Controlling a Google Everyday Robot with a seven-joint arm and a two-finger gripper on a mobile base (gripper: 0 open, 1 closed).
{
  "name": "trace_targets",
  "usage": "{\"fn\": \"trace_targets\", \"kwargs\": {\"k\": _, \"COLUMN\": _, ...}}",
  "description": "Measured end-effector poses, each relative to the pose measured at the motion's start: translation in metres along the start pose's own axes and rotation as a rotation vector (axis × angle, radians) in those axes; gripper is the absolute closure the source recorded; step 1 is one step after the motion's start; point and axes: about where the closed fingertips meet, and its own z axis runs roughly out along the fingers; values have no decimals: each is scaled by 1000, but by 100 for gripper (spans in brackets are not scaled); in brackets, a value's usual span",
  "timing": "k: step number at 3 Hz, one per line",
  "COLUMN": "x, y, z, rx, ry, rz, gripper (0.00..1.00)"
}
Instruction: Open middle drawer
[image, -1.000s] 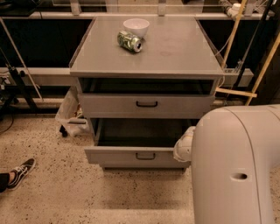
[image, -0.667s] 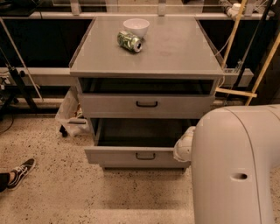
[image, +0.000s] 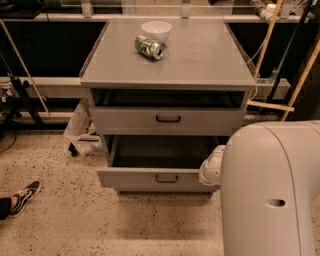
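So the gripper (image: 211, 169) is tucked mostly behind the big white arm (image: 272, 192), sitting right at the front right corner of the middle drawer (image: 150, 177). It's shut, but honestly can't tell if it's clamped on anything. The drawer stretches off to its left, long side running left-right, and its handle (image: 166, 178) is further left at mid-front, apart from the gripper. It's sticking out well past the top drawer (image: 165, 120), so I'd say it's basically open. Any more pulling goes straight back toward the robot.
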Motion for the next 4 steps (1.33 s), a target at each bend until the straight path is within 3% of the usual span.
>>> {"fn": "trace_targets", "kwargs": {"k": 4, "x": 2, "y": 7, "z": -4, "rx": -5, "ry": -24, "rz": 8, "gripper": 100}}
